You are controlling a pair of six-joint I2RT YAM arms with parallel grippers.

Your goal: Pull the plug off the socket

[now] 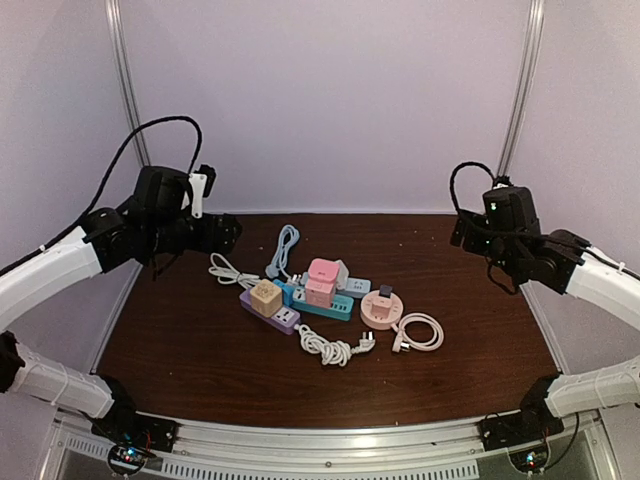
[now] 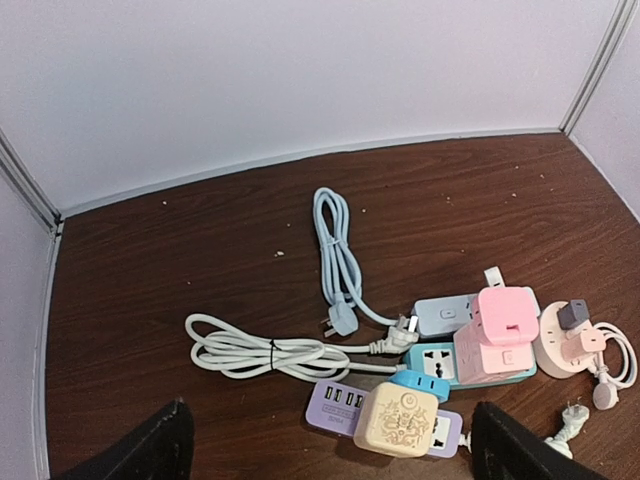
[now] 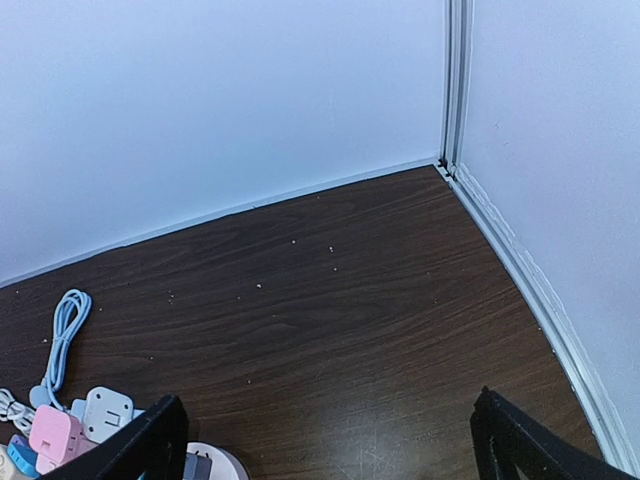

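Note:
A cluster of power strips lies mid-table. A purple strip point(image 1: 283, 316) carries a beige cube adapter point(image 1: 266, 296). A teal strip point(image 1: 335, 307) carries a pink cube adapter point(image 1: 321, 280). A round pink socket point(image 1: 382, 308) has a dark grey plug point(image 1: 385, 292) on top. In the left wrist view the beige cube point(image 2: 397, 420), pink cube point(image 2: 497, 330) and dark grey plug point(image 2: 572, 314) lie below and ahead. My left gripper point(image 1: 225, 232) is open, raised at the cluster's far left. My right gripper point(image 1: 462, 232) is open, raised at the far right; the round socket point(image 3: 215, 462) just shows at its lower left.
A coiled blue cable point(image 1: 285, 248) and a white cable bundle point(image 1: 228, 268) lie behind and left of the strips. More white cable point(image 1: 325, 348) and a white coil point(image 1: 420, 332) lie in front. A grey-blue strip point(image 1: 355, 287) sits behind the teal one. Walls enclose the table.

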